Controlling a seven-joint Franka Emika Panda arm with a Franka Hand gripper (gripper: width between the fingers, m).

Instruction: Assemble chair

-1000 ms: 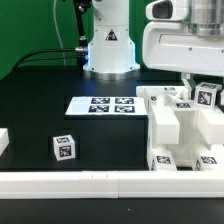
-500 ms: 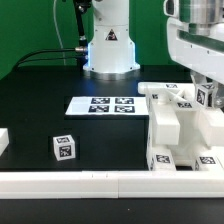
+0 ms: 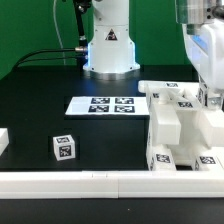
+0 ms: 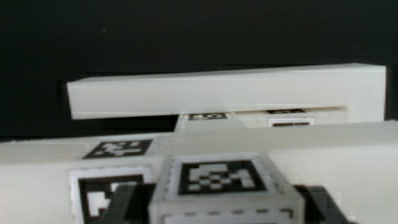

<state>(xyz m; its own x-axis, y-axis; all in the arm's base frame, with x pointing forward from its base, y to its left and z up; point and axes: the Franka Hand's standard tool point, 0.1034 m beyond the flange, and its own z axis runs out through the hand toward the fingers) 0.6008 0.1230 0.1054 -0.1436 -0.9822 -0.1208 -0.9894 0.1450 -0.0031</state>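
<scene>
While a spare block (image 3: 63, 148) sits alone on the worktop (image 3: 40, 105), the jaws clamp a tagged block (image 4: 217, 183) by the chair pcs (image 3: 170, 125) at ext. view's right.

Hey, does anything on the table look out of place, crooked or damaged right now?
Nothing looks damaged or spilled. One lone block stands by itself on the black table, apart from the chair parts stacked at the exterior view's right, where the gripper grips a second block. Probably just a part not yet fitted.
</scene>
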